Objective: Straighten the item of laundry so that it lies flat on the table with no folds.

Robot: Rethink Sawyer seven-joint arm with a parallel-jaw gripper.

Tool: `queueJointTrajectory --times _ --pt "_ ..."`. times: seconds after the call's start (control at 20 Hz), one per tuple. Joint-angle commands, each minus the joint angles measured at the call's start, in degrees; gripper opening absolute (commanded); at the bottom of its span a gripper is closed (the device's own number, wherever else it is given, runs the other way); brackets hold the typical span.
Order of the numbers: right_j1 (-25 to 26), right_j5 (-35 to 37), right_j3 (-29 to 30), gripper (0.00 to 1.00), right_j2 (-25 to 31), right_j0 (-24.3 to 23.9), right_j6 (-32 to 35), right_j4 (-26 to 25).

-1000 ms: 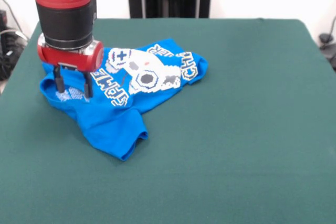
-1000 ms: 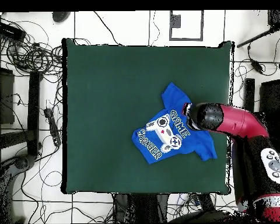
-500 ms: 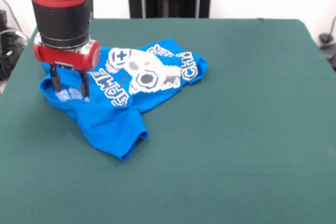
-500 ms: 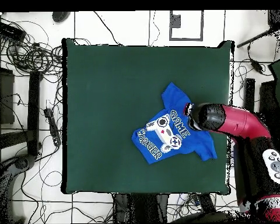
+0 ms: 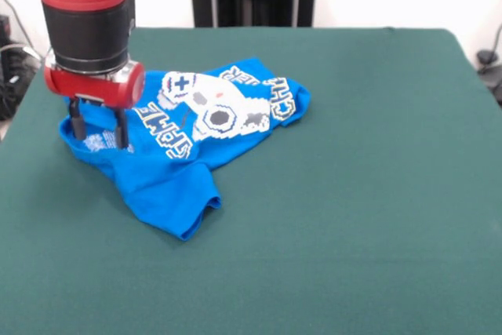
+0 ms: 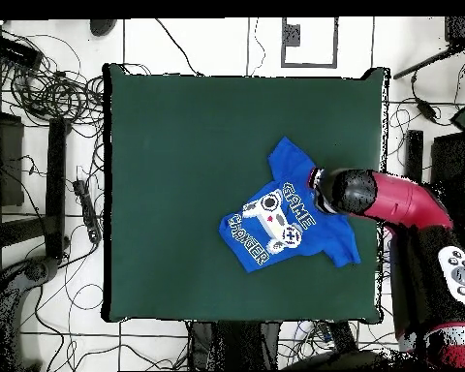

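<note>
One gripper hangs with fingers apart over the T-shirt's bunched edge, apparently positioned to catch that fold and draw it flat. Most of the shirt lies beside and beyond the fingers, print upward, on the table.

The robot's red and black arm fills the upper left of the front view as a thick round column: a glossy red shell with one small dark screw hole, then a wide matt black band, then a red collar with a thin silvery rim. Below the collar hangs the black two-fingered gripper, its fingers slim, dark, parallel rods set apart. At the overhead view's right edge, the same arm shows a black cap, a crimson sleeve and a grey button pad.
</note>
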Motion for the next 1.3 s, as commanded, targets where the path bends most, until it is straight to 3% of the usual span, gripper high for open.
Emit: queueJointTrajectory --times 0.05,0.6,1.05,1.3 --pt "6.07 -1.62 -3.28 1.00 4.92 1.83 1.74 1.33" --pt "8.53 -1.23 -7.95 1.00 5.20 3.10 3.27 2.46" --pt "7.80 -2.26 -5.90 1.00 4.53 3.51 3.86 2.75" --pt "3.96 -0.28 -1.59 1.00 5.50 2.45 0.84 2.73"
